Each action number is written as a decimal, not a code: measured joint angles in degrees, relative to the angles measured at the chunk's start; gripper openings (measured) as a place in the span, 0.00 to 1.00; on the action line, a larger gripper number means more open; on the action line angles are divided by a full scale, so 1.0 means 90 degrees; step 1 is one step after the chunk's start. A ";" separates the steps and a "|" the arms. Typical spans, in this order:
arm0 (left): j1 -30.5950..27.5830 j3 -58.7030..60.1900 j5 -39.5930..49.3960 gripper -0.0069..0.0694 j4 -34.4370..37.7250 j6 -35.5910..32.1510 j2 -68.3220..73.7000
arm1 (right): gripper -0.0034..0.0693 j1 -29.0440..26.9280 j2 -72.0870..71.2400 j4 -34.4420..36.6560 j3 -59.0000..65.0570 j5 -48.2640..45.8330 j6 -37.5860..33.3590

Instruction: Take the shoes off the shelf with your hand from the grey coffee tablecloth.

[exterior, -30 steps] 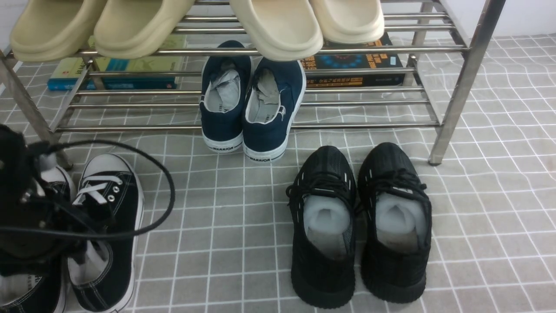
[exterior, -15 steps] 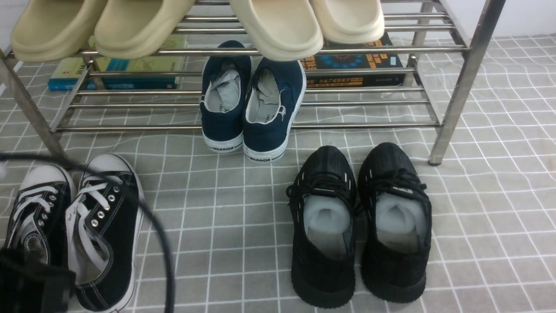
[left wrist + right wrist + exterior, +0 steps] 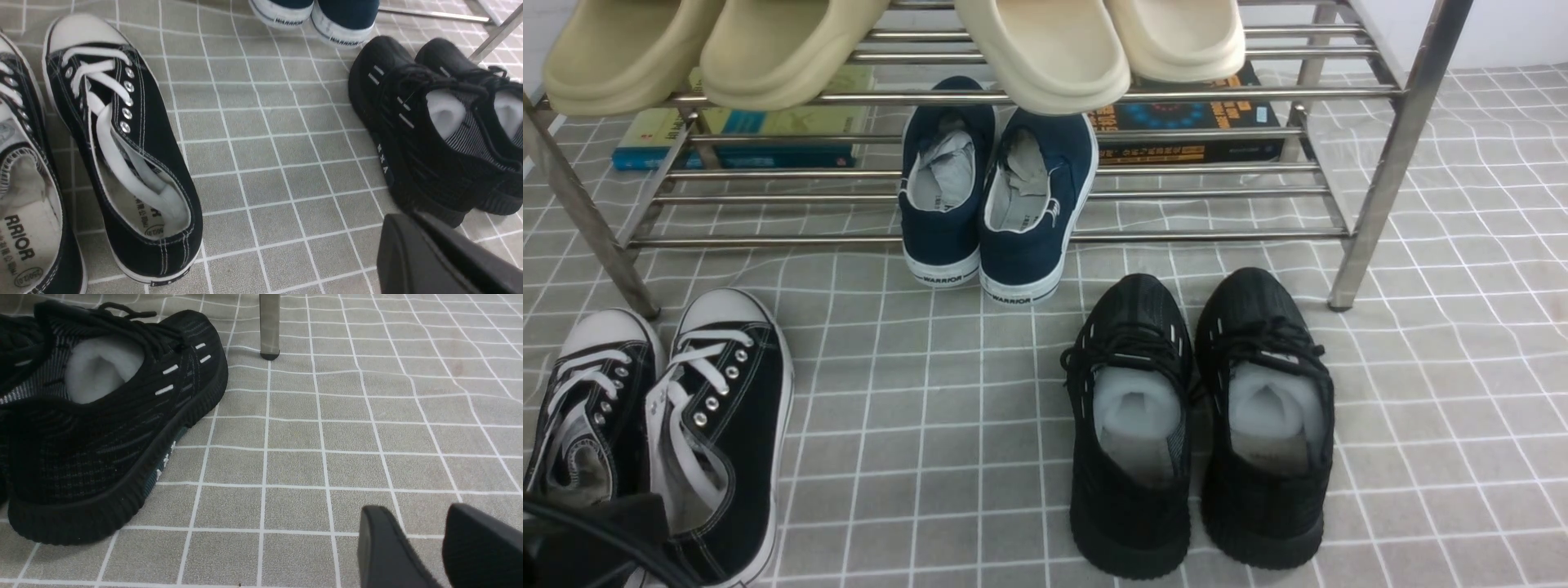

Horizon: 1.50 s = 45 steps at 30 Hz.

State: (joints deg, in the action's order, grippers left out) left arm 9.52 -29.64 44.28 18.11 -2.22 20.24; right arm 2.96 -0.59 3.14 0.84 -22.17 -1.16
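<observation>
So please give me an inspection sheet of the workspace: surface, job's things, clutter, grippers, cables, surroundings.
Surface: grey coffee tablecloth, white grid, slightly wrinkled.
Job's things: shoes, black canvas with white laces, on the cloth in front of the shelf, not on it.
Clutter: navy slip-ons on the lowest bars; all-black sneakers on the cloth; beige slippers on an upper tier; two books beneath.
Grippers: left gripper jaws shut, empty, clear of the shoes; right gripper open, empty.
Cables: black cable at the lower left.
Surroundings: white wall behind the shelf.
</observation>
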 joint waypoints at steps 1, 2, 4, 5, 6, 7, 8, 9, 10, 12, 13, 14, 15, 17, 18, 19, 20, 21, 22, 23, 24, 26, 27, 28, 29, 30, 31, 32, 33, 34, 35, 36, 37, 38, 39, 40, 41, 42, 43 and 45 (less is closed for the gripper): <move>0.0000 0.0000 0.0000 0.10 0.0000 0.0000 0.0000 | 0.38 0.0000 0.0000 0.0000 0.0000 0.0000 0.0000; 0.0000 0.0000 0.0000 0.10 0.0000 0.0000 0.0000 | 0.38 0.0000 0.0000 0.0000 0.0000 0.0000 0.0000; 0.0000 0.0000 0.0000 0.10 0.0000 0.0000 0.0000 | 0.38 0.0000 0.0000 0.0000 0.0000 0.0000 0.0000; 0.0000 0.0000 0.0000 0.10 -0.0013 0.0000 0.0000 | 0.38 0.0000 0.0000 0.0000 0.0000 0.0000 0.0000; 0.0000 0.0000 0.0000 0.10 -0.0083 0.0000 0.0000 | 0.38 0.0000 0.0000 0.0000 0.0000 0.0000 0.0000; 0.0000 0.0000 0.0000 0.10 -0.0083 0.0000 0.0000 | 0.38 0.0000 0.0000 0.0000 0.0000 0.0000 0.0000; 0.0000 0.0000 -0.0006 0.10 -0.0150 0.0000 0.0000 | 0.38 0.0000 0.0000 0.0000 0.0000 0.0000 0.0000; 0.0000 0.0021 -0.0074 0.11 -0.0291 0.0000 0.0000 | 0.38 0.0000 0.0000 0.0000 0.0000 0.0000 0.0000; 0.0000 0.0055 -0.0149 0.11 -0.0405 0.0000 -0.0014 | 0.38 0.0000 0.0000 0.0000 0.0000 0.0000 0.0000; 0.0000 0.0149 -0.0354 0.11 -0.0629 0.0042 -0.0079 | 0.38 0.0000 0.0000 0.0000 0.0000 0.0000 0.0000; 0.0000 0.0276 -0.0620 0.11 -0.0868 0.0116 -0.0185 | 0.38 0.0000 0.0000 0.0000 0.0000 0.0000 0.0000; -0.0007 0.0330 -0.0662 0.11 -0.0907 0.0133 -0.0208 | 0.38 0.0000 0.0000 0.0000 0.0000 0.0000 0.0000; -0.0023 0.0530 -0.0908 0.11 -0.1130 0.0247 -0.0396 | 0.38 0.0000 0.0000 0.0000 0.0000 0.0000 0.0000; -0.0182 0.1012 -0.1360 0.11 -0.1482 0.0498 -0.0795 | 0.38 0.0000 0.0000 0.0000 0.0000 0.0000 0.0000; -0.0301 0.1212 -0.1512 0.12 -0.1586 0.0610 -0.1001 | 0.38 0.0000 0.0000 0.0000 0.0000 0.0000 0.0000; -0.0327 0.1315 -0.1589 0.12 -0.1630 0.0638 -0.1001 | 0.38 0.0000 0.0000 0.0000 0.0000 0.0000 0.0000; -0.0555 0.1735 -0.1875 0.12 -0.1808 0.0841 -0.1380 | 0.38 0.0000 0.0000 0.0000 0.0000 0.0000 0.0000; -0.0706 0.1997 -0.2032 0.12 -0.1902 0.0934 -0.1541 | 0.38 0.0000 0.0000 0.0000 0.0000 0.0000 0.0000; -0.0734 0.2047 -0.2060 0.12 -0.1925 0.0951 -0.1621 | 0.38 0.0000 0.0000 0.0000 0.0000 0.0000 0.0000; -0.0869 0.2295 -0.2163 0.12 -0.2012 0.1060 -0.1816 | 0.38 0.0000 0.0000 0.0000 0.0000 0.0000 0.0000; -0.1016 0.2617 -0.2232 0.12 -0.2145 0.1198 -0.2061 | 0.38 0.0000 0.0000 0.0000 0.0000 0.0000 0.0000; -0.1110 0.2982 -0.2262 0.12 -0.2270 0.1321 -0.2259 | 0.38 0.0000 0.0000 0.0000 0.0000 0.0000 0.0000; -0.1119 0.3220 -0.2296 0.12 -0.2341 0.1391 -0.2299 | 0.38 0.0000 0.0000 0.0000 0.0000 0.0000 0.0000; -0.1125 0.3303 -0.2296 0.12 -0.2364 0.1414 -0.2299 | 0.38 0.0000 0.0000 0.0000 0.0000 0.0000 0.0000; -0.1124 0.3394 -0.2288 0.13 -0.2389 0.1446 -0.2314 | 0.38 0.0000 0.0000 0.0000 0.0000 0.0000 0.0000; -0.1129 0.3409 -0.2369 0.13 -0.2409 0.1457 -0.2322 | 0.38 0.0000 0.0000 0.0000 0.0000 0.0000 0.0000; -0.1129 0.3408 -0.2379 0.13 -0.2412 0.1471 -0.2330 | 0.38 0.0000 0.0000 0.0000 0.0000 0.0000 0.0000; -0.1129 0.3408 -0.2379 0.13 -0.2414 0.1477 -0.2330 | 0.38 0.0000 0.0000 0.0000 0.0000 0.0000 0.0000; -0.1129 0.3408 -0.2379 0.13 -0.2414 0.1477 -0.2330 | 0.38 0.0000 0.0000 0.0000 0.0000 0.0000 0.0000; -0.1129 0.3408 -0.2379 0.13 -0.2430 0.1482 -0.2330 | 0.38 0.0000 0.0000 0.0000 0.0000 0.0000 0.0000; -0.1129 0.3408 -0.2384 0.13 -0.2429 0.1482 -0.2330 | 0.38 0.0000 0.0000 0.0000 0.0000 0.0000 0.0000; -0.1129 0.3408 -0.2384 0.14 -0.2436 0.1482 -0.2330 | 0.38 0.0000 0.0000 0.0000 0.0000 0.0000 0.0000; -0.1129 0.3408 -0.2384 0.14 -0.2436 0.1482 -0.2330 | 0.38 0.0000 0.0000 0.0000 0.0000 0.0000 0.0000; -0.1129 0.3408 -0.2384 0.14 -0.2436 0.1484 -0.2330 | 0.38 0.0000 0.0000 0.0000 0.0000 0.0000 0.0000; -0.1129 0.3408 -0.2384 0.14 -0.2436 0.1484 -0.2330 | 0.38 0.0000 0.0000 0.0000 0.0000 0.0000 0.0000; -0.1129 0.3408 -0.2384 0.14 -0.2436 0.1484 -0.2330 | 0.38 0.0000 0.0000 0.0000 0.0000 0.0000 0.0000; -0.1129 0.3408 -0.2384 0.14 -0.2436 0.1484 -0.2330 | 0.38 0.0000 0.0000 0.0000 0.0000 0.0000 0.0000; -0.1129 0.3408 -0.2384 0.14 -0.2436 0.1489 -0.2330 | 0.38 0.0000 0.0000 0.0000 0.0000 0.0000 0.0000; -0.1129 0.3408 -0.2384 0.15 -0.2436 0.1489 -0.2330 | 0.38 0.0000 0.0000 0.0000 0.0000 0.0000 0.0000; -0.1129 0.3408 -0.2384 0.15 -0.2436 0.1489 -0.2330 | 0.38 0.0000 0.0000 0.0000 0.0000 0.0000 0.0000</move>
State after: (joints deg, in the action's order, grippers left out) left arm -0.64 1.04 22.82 -3.81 11.18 -0.73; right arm 2.96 -0.59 3.14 0.84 -22.17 -1.16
